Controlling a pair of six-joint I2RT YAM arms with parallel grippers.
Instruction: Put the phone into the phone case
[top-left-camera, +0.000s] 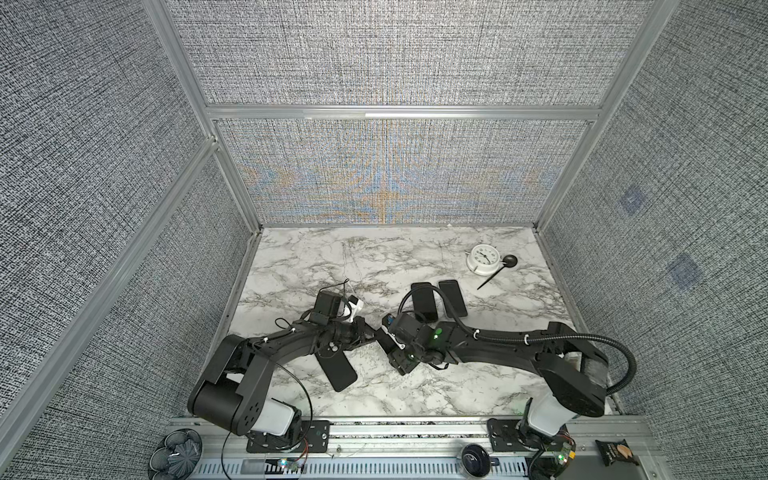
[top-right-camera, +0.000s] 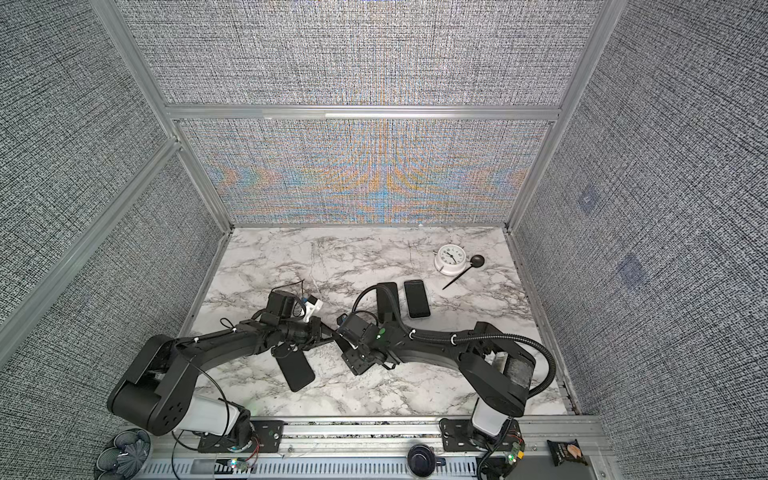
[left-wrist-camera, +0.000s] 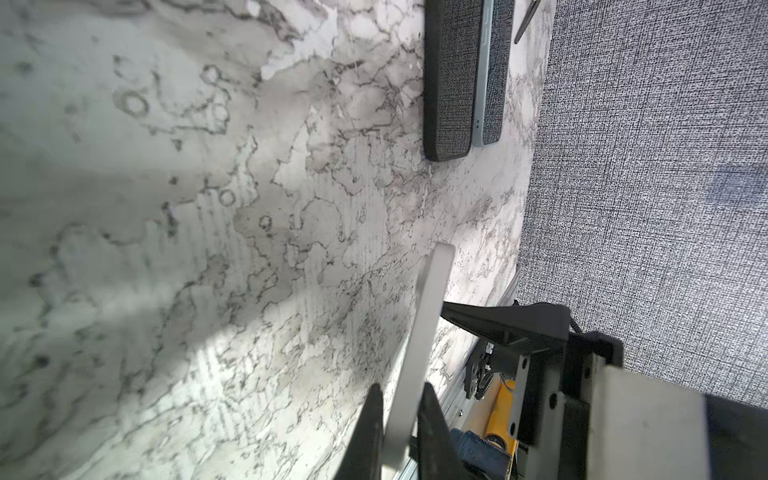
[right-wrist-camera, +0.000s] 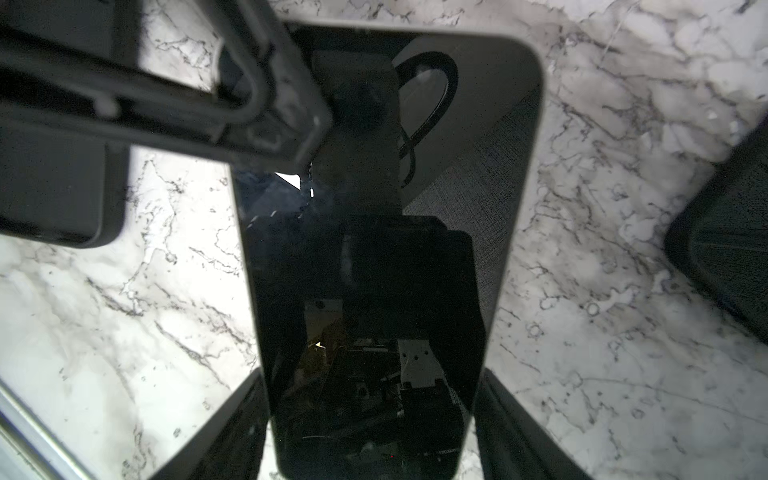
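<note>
Black phone hangs over the marble table, lower centre in both top views, right gripper opening across its width, left gripper pinched shut on its far end.

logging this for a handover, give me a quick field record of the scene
phone: raised, glossy screen facing the right wrist camera
left end effector: shut on the phone's thin edge
right end effector: opening at the phone's long sides
phone case: black, flat on the marble table beneath the left arm
task state: phone not yet in the case
</note>
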